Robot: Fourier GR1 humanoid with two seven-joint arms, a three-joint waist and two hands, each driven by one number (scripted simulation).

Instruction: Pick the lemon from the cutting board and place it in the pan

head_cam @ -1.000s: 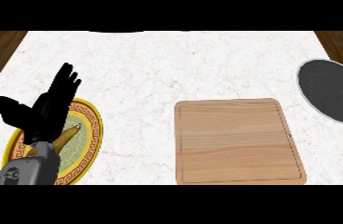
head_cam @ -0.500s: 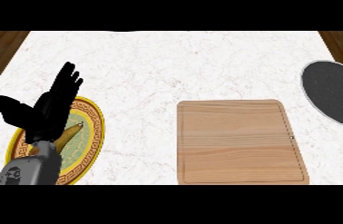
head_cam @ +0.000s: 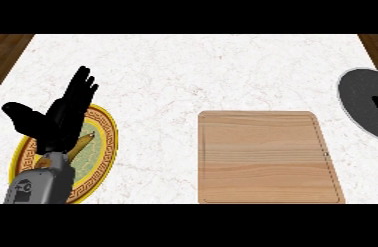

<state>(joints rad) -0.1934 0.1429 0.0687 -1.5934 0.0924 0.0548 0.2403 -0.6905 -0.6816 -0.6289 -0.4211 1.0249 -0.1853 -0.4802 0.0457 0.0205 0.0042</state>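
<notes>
The wooden cutting board (head_cam: 267,158) lies right of centre on the counter, and its top is bare; no lemon shows anywhere. The dark pan (head_cam: 359,98) is cut off by the right edge, with only its left part in view. My left hand (head_cam: 60,116) rests open at the left, fingers up, over a plate. My right hand shows only as a small black tip at the right edge, over the pan.
A yellow-rimmed plate (head_cam: 105,148) with a green centre lies under the left hand and forearm at the lower left. White marble counter (head_cam: 184,76) spans the view, with brown wood at the top corners.
The board and the pan have shifted slightly rightward in the view, the pan sliding further off the right edge. The left hand has also shifted slightly rightward.
</notes>
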